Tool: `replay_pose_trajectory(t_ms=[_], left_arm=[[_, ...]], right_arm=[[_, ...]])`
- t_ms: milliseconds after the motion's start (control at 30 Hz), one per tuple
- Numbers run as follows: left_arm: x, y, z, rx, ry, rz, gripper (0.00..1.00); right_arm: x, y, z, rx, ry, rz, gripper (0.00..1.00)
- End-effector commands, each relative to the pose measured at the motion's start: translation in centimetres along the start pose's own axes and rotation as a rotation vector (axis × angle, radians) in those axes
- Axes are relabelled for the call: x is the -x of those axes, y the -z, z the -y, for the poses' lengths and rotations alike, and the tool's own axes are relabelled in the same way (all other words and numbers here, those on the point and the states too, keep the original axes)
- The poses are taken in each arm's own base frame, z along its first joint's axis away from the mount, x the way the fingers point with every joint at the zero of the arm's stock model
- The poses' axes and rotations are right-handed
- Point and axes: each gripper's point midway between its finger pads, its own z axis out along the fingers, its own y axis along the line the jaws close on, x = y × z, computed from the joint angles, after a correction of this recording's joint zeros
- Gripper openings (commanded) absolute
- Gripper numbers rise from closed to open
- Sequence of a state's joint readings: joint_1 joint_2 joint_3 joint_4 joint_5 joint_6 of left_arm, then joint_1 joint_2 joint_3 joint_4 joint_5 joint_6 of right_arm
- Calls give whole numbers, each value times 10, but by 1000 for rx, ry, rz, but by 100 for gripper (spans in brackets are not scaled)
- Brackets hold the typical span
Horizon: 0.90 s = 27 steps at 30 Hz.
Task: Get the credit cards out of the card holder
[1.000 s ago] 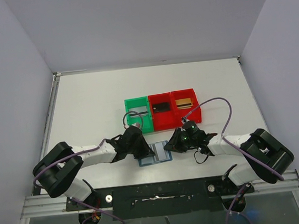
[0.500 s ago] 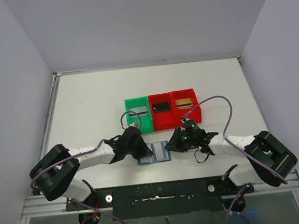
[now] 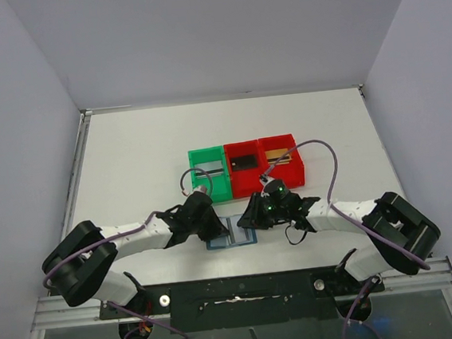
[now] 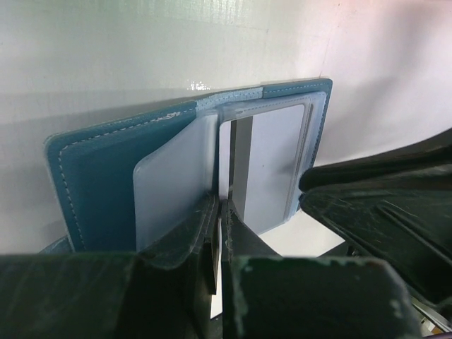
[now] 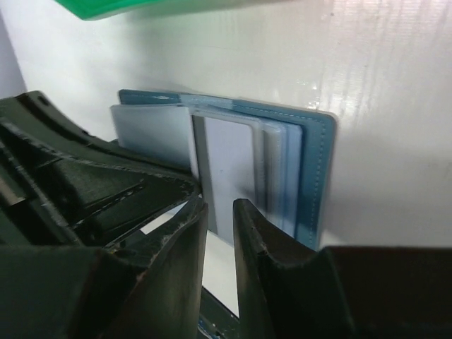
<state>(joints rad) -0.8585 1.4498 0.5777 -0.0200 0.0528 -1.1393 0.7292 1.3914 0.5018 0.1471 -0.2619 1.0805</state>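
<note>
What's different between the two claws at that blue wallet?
The left gripper is shut, its tips at the left half of the card holder. The right gripper stands slightly open at the right half. Both reach low over the opened card holder.

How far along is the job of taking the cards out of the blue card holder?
Seemingly done: a dark card lies in one red bin, a gold card in the other red bin. In hand: the card holder lies open; the left gripper, shut, is at its left panel, the right gripper, slightly open, at its right panel. Left: a pale card sits in a clear pocket.
</note>
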Motion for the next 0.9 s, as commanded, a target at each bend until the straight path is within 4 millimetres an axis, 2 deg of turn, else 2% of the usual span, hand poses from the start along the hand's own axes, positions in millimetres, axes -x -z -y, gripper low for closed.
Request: replay_pose_trajectory(t_ms=[0,133,400,633,867], left_arm=[[3,5,-6,20,-30,25,0],[3,8,-8,25,-31,32,0],[6,15,-7,21,-43,43,0],[5,14,-9,33,-43,39,0],[7,15,-7,27,-45,47,0]], right_arm=[[5,-8,4,-48,-7,19,23],[-1,-7,28,-161,-25,-1,22],[-2,-9,35,-194,-20,-10,21],[8,-7,19,-183,48,12,23],[20,3,-16,-131,136,57,25]])
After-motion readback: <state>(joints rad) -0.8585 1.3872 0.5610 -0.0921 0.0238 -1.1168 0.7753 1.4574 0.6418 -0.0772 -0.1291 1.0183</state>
